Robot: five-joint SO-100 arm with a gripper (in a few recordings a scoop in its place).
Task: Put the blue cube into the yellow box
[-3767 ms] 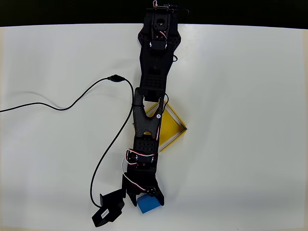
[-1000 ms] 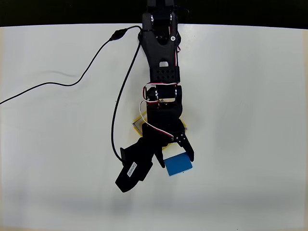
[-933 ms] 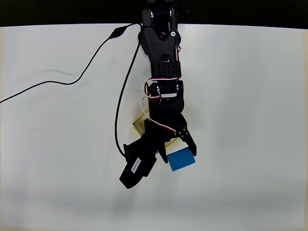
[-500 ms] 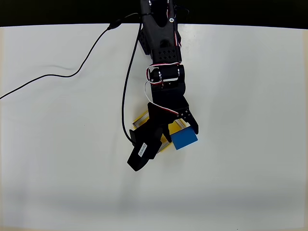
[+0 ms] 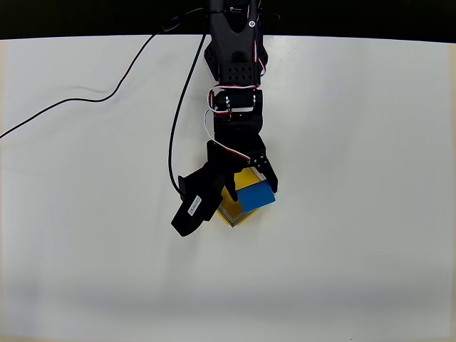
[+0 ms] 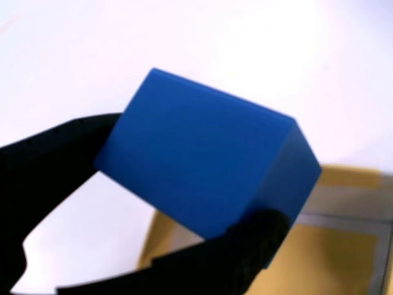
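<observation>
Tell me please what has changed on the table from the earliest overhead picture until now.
The arm drew back toward the top of the overhead view, carrying the blue cube from the table's bottom edge up over the yellow box. The end effector stays shut on the cube, which is not yet released; the wrist view shows it held above the box. The black cable shifted with the arm. The box stayed in place.
</observation>
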